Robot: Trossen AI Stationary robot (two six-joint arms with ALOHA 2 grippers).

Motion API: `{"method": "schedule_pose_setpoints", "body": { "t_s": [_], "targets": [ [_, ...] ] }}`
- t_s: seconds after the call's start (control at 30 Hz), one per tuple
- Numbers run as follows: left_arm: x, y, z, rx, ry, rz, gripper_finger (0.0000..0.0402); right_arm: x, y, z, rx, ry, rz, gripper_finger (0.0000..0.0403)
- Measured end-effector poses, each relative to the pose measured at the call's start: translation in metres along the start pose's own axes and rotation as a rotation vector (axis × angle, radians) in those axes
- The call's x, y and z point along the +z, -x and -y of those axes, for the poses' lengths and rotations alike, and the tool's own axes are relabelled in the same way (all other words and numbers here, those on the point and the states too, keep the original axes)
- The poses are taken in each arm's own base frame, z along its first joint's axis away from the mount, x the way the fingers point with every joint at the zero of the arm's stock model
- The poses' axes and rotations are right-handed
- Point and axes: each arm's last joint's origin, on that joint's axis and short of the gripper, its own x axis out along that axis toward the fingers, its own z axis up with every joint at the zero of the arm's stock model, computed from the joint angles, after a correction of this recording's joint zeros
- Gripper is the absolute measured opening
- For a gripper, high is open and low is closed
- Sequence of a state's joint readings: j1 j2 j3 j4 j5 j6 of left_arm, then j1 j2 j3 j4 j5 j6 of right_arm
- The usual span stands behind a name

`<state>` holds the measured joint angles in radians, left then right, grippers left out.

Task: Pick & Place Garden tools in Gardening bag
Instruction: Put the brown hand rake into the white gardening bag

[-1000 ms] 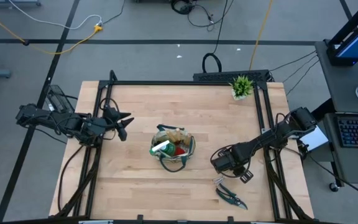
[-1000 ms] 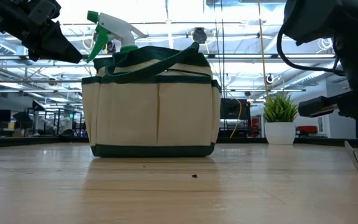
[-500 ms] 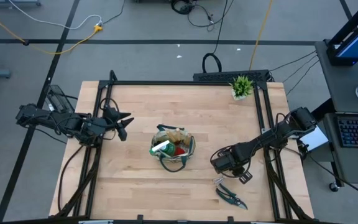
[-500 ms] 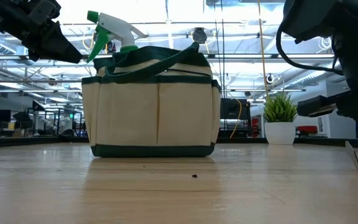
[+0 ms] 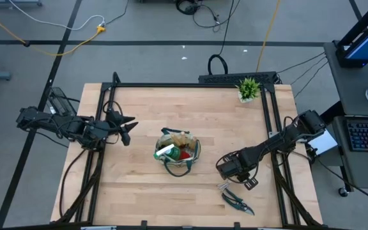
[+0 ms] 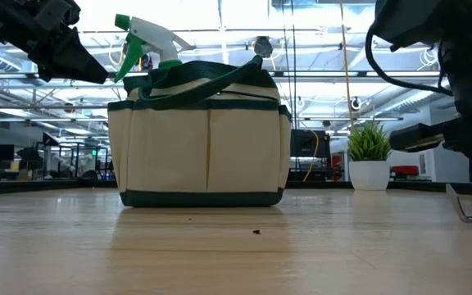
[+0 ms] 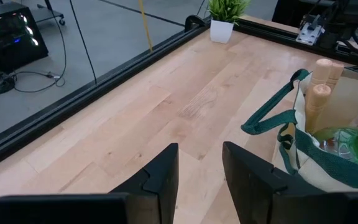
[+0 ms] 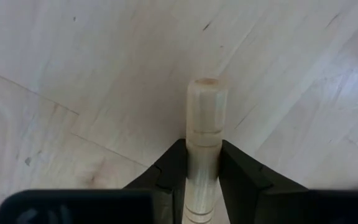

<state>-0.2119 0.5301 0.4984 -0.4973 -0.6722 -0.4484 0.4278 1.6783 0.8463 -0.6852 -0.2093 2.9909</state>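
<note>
The khaki gardening bag (image 5: 177,153) with green trim stands on its base at the table's middle. A green-and-white spray bottle (image 6: 150,37), wooden handles (image 7: 322,81) and a red item (image 5: 184,154) stick out of it. My right gripper (image 5: 232,170) points down near the table's right side, shut on a wooden-handled tool (image 8: 204,124). The tool's metal head (image 5: 223,186) pokes out toward the near edge. Dark pruning shears (image 5: 238,203) lie flat beyond it. My left gripper (image 5: 125,130) hovers open above the table, left of the bag. My right gripper pinches the tool's wooden handle (image 8: 202,163) between its two fingers, some way back from the rounded free end (image 8: 207,84). The fingers (image 8: 174,167) come from above, pointing down, and lie across the handle. The metal head (image 6: 469,209) rests low at the table.
A small potted green plant (image 5: 248,89) stands at the far right corner. A black rail frame (image 5: 190,84) runs along the table's far and side edges. Bare wood lies between the bag and both arms.
The metal head of the tool under my right gripper has shifted a little sideways just above the table. The bag, the shears and my left arm have kept still.
</note>
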Motion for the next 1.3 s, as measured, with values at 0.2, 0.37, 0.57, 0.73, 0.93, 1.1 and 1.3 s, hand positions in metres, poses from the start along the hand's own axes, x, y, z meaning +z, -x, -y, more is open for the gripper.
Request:
{"method": "schedule_pose_setpoints", "body": {
  "t_s": [0.2, 0.37, 0.57, 0.73, 0.93, 1.1, 1.3],
  "targets": [
    [0.000, 0.000, 0.000, -0.001, 0.001, 0.000, 0.0129, -0.001, 0.002, 0.000, 0.005, 0.019, -0.024, 0.0066],
    [0.000, 0.000, 0.000, -0.001, 0.001, 0.000, 0.0129, 0.002, 0.012, 0.001, 0.055, 0.030, -0.037, 0.0066],
    [0.000, 0.000, 0.000, -0.001, 0.002, 0.000, 0.0129, 0.013, 0.025, 0.002, 0.175, 0.028, -0.005, 0.0065],
    [0.000, 0.000, 0.000, -0.001, 0.002, 0.000, 0.0129, 0.026, 0.027, -0.001, 0.327, 0.044, -0.011, 0.0065],
    [0.000, 0.000, 0.000, -0.001, 0.002, 0.000, 0.0129, 0.039, 0.028, -0.005, 0.560, 0.098, -0.085, 0.0065],
    [0.000, 0.000, 0.000, -0.001, 0.006, 0.000, 0.0129, 0.050, 0.030, -0.008, 0.791, 0.160, -0.167, 0.0064],
    [0.000, 0.000, 0.000, -0.001, 0.007, 0.001, 0.0129, 0.062, 0.034, -0.010, 1.066, 0.269, -0.257, 0.0064]
  ]
}}
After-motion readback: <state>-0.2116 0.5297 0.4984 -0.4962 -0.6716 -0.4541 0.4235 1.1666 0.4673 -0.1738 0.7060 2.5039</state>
